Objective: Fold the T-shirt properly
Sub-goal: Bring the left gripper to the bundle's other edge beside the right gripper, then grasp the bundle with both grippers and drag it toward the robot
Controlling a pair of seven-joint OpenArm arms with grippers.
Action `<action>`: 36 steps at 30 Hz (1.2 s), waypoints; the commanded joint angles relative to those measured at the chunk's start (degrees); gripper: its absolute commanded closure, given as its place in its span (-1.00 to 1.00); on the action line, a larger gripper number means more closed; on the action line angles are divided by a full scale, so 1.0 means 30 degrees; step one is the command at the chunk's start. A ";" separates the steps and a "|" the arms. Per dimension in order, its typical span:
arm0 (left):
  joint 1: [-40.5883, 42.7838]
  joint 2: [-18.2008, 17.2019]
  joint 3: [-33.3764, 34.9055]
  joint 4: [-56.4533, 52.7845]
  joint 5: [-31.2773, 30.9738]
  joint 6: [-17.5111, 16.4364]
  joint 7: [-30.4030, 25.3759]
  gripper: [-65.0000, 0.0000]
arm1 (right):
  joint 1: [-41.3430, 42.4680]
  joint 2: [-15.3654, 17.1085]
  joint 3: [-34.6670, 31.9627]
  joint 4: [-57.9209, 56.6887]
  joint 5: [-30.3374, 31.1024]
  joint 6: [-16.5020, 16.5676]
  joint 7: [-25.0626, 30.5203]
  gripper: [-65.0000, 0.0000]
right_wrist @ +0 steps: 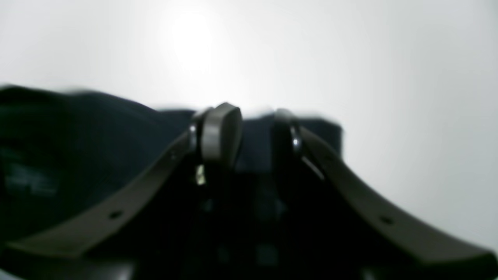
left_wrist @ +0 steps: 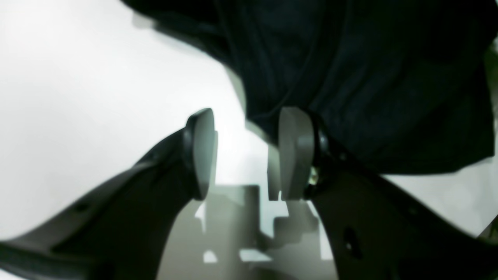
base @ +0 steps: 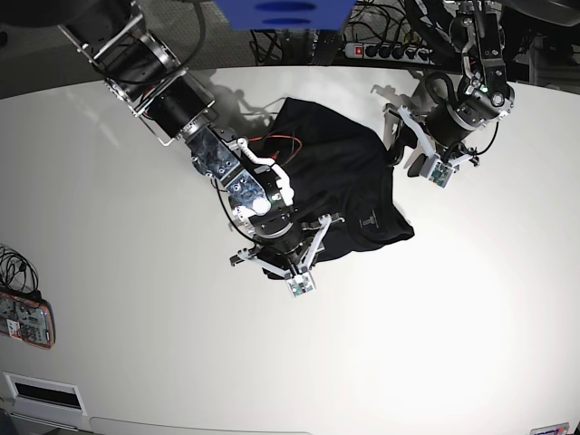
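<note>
The right pincer (right_wrist: 249, 128) is part open over the T-shirt (base: 335, 181) (crumpled); the left pincer (left_wrist: 249, 151) gapes beside it.

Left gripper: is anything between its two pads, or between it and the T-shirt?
In the left wrist view the left gripper stands open with only bare white table between its pads; the T-shirt edge sits right beside one pad, nothing between.

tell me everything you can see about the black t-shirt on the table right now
The T-shirt is plain black, soft, matte cloth, lying crumpled and partly folded on the white table, with a small pale label mark facing up near its lower right. The right gripper sits at its lower edge with dark cloth below its part-open fingers. The left gripper hangs open by its far edge, one finger at the cloth, nothing pinched.
</note>
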State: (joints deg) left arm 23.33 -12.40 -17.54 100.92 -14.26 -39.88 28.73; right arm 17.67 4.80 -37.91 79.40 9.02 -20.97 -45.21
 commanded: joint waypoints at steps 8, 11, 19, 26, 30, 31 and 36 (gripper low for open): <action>-0.0085 -0.0071 -0.0146 0.0278 -0.0301 -0.0041 -0.0390 0.18 | 0.0600 -0.0295 0.0022 -0.3388 -0.0119 0.0060 0.0492 0.45; -0.0085 -0.0100 -0.0175 0.0219 -0.0301 -0.0041 -0.0390 0.18 | 0.0600 -0.0266 0.0022 -0.3740 -0.0119 0.0060 0.0492 0.45; -0.0876 -0.0100 -0.0175 0.0014 -0.0272 -0.0041 -0.0302 0.18 | 0.0249 0.1404 -0.0066 -0.1513 -0.0148 0.0060 0.0492 0.45; -0.2693 -0.0071 -0.0029 -0.1158 0.1018 -0.0041 -0.0273 0.18 | -0.1392 0.3045 -0.0008 0.1125 -0.0119 0.0060 0.0316 0.45; -0.4246 0.0047 0.0235 -0.2301 0.2629 -0.0041 -0.0273 0.18 | -0.2770 0.3485 0.0051 0.2062 -0.0119 0.0060 0.0316 0.45; -0.4627 0.0105 0.0411 -0.2652 0.2834 -0.0041 -0.0273 0.18 | -0.3063 0.3602 0.0051 0.2297 -0.0119 0.0060 0.0316 0.45; -0.5829 0.0603 0.0557 -0.3268 0.3567 -0.0041 -0.0273 0.18 | -0.4264 0.4364 0.0109 0.3821 -0.0119 0.0060 0.0316 0.45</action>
State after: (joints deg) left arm 6.66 -10.57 -15.79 90.48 -2.98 -39.90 29.10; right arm 4.56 17.69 -37.74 89.93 8.54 -20.97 -44.27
